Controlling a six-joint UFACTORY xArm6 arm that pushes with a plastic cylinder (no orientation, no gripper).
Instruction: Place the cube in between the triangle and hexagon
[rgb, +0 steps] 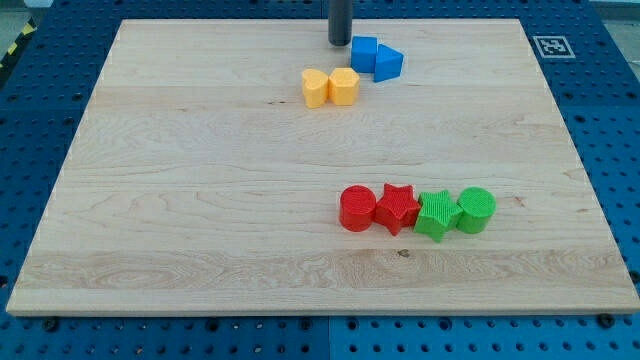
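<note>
My tip (340, 42) at view's top, just left of blue cube (364, 51); no jaws on rod. Cube touches blue triangle (388, 63). Yellow hexagon (344, 86) below, beside yellow heart (315, 88). Red, green blocks low on wooden counter (200, 200).

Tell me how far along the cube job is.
Nothing looks done yet: the blue cube touches the blue triangle, not between it and the yellow hexagon. In hand: my tip sits just left of the cube. Left: push the cube into the gap between triangle and hexagon.
</note>
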